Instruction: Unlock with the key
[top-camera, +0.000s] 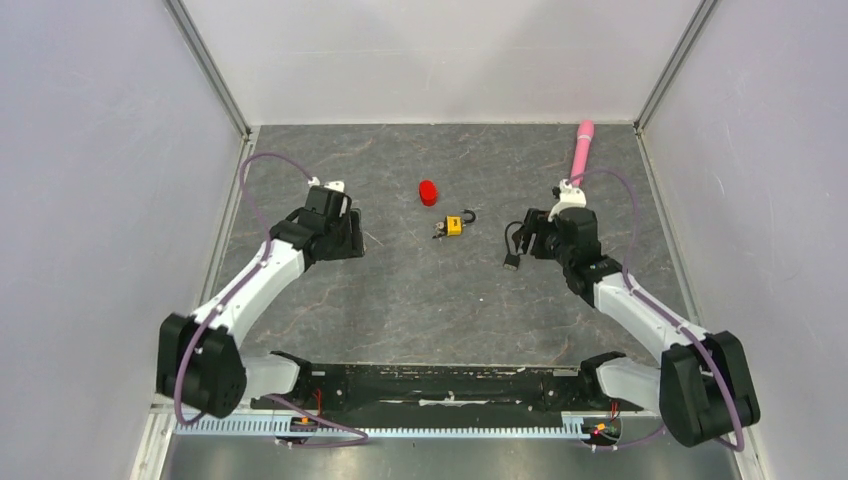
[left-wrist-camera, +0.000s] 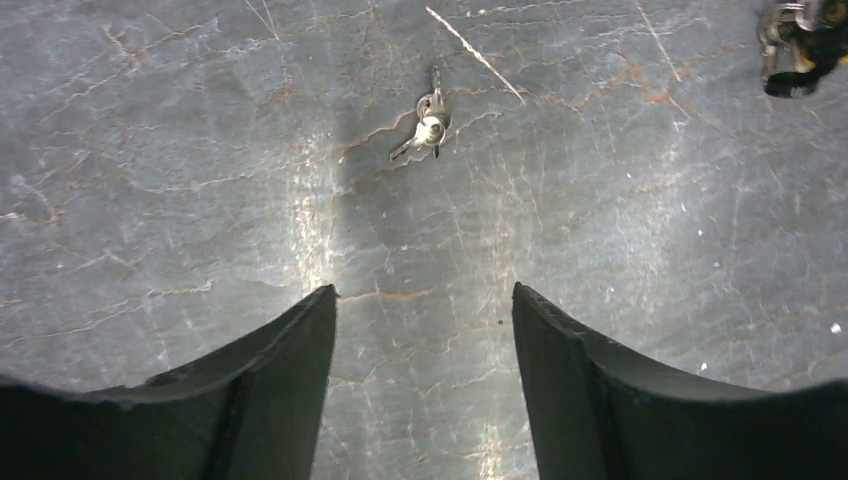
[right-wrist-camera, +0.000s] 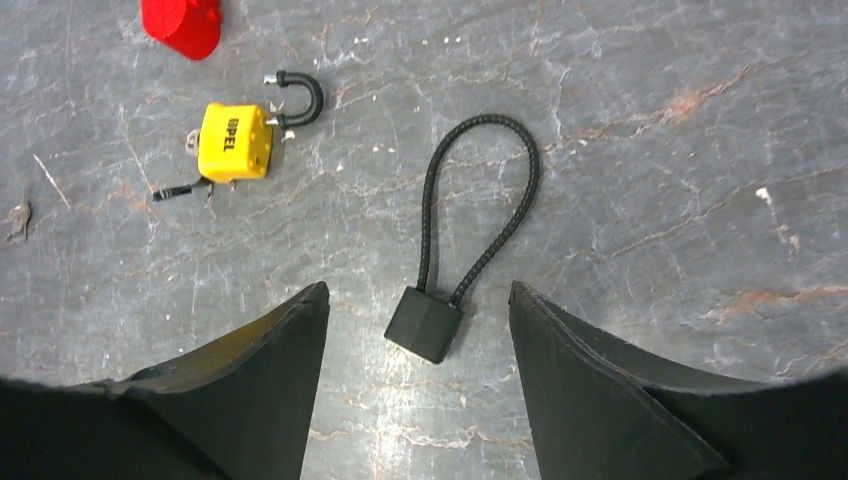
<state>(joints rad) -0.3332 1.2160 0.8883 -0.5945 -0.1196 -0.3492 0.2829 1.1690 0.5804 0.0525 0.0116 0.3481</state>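
The key, a tiny silvery piece on a small ring, lies flat on the grey stone table ahead of my left gripper, whose fingers stand open and empty, well short of it. In the right wrist view the key shows only as a small speck at the far left. The small yellow padlock lies on its side at mid-table, its black shackle sticking out to one side. My right gripper is open, and the black block of a cord lock lies loose on the table well below its fingertips.
The black cord loops away from the block toward the table's back. A red object sits just behind the padlock. A pink stick lies at the back right. White walls close the table on three sides.
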